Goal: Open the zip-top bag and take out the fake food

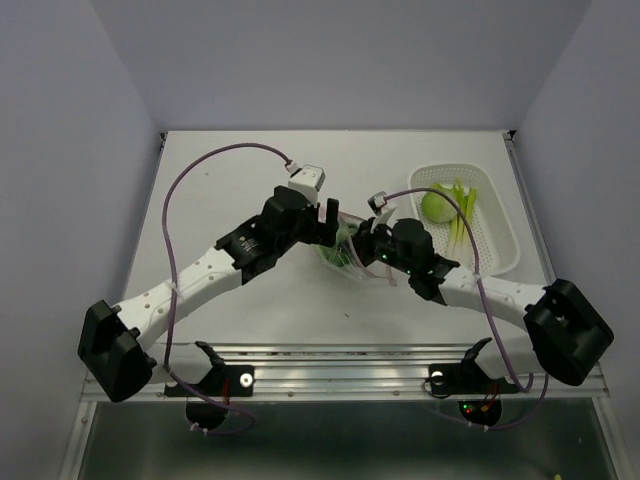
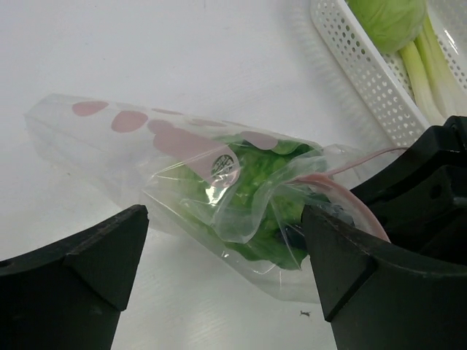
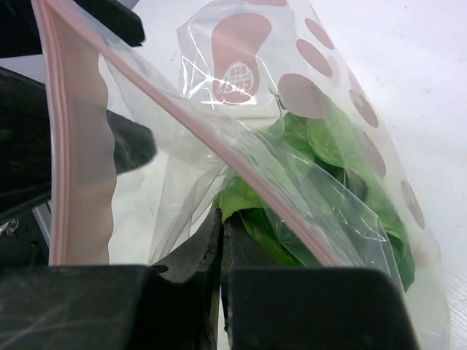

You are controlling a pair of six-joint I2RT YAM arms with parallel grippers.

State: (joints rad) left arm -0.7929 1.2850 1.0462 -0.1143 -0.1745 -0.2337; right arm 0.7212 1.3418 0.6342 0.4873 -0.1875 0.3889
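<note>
Crinkly clear zip-top bag, green fake food inside — right tool pinching it, left tool agape.

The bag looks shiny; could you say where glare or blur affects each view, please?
Top external: even, soft light; the bag is small and partly hidden. Left wrist: white glare on its folds over the green leaf; the dark left fingers are soft-edged. Right wrist: the zipper strip near the lens is blurred, with glints on the film.
</note>
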